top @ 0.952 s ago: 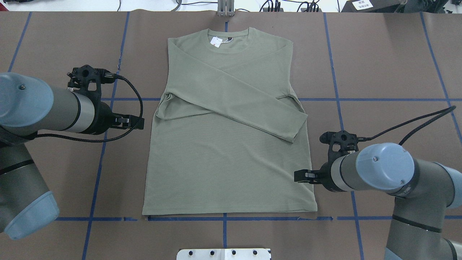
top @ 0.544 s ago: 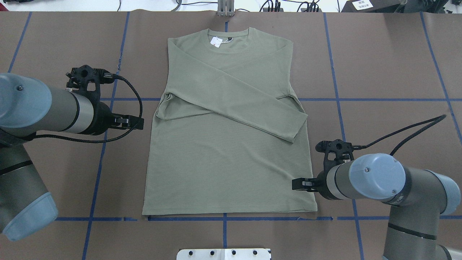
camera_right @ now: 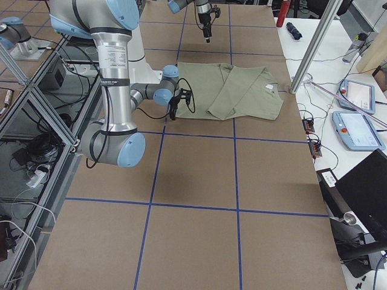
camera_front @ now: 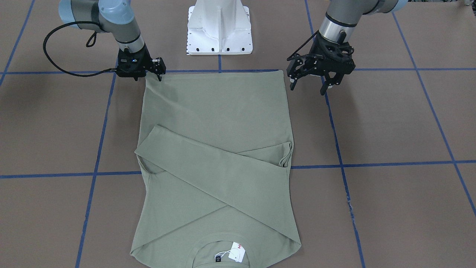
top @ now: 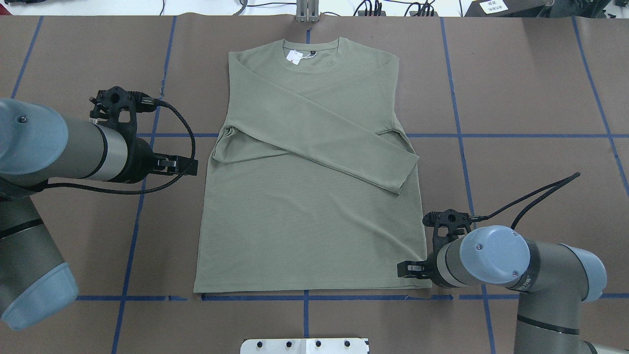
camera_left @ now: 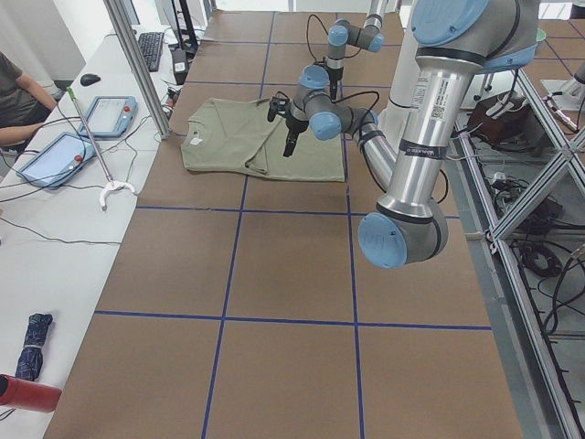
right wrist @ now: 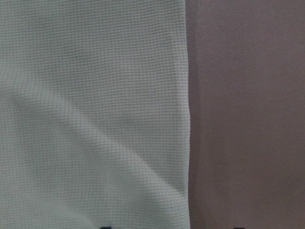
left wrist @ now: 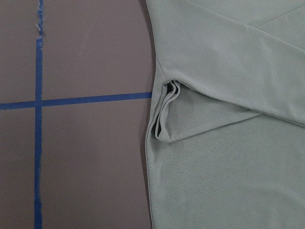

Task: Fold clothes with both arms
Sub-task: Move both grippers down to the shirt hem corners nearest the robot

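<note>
Where the shirt lies: the green shirt (top: 304, 221) is spread flat and front up around the middle of the tabletop (top: 530, 88). Its neck points to the edge far from the robot, and its hem runs just short of a blue tape line (top: 245, 298) on the robot's side.
Sleeves: both are folded in over the chest and cross each other. The upper sleeve (top: 344, 152) ends at the shirt's right side edge, and the lower one makes a small bunched fold (left wrist: 164, 112) at the left side edge.
Hang tag: a white paper tag (top: 295, 56) lies inside the neck opening.
Right gripper: the right gripper (top: 407, 269) sits low at the hem's right corner. Its jaws are apart, and the wrist view shows the cloth's side edge between the fingertips, so it appears to grip nothing.
Left gripper: the left gripper (camera_front: 307, 89) has its jaws spread wide and is empty. It is raised over bare tabletop just beside the shirt's left side edge, level with the sleeve fold and not at the hem's left corner.
Done: the sleeve folds look finished.
Left: the body is not yet folded. Likely both hem corners must be pinched and carried toward the neck.
Beyond: a white pedestal base (camera_front: 219, 29) stands at the robot's edge.
</note>
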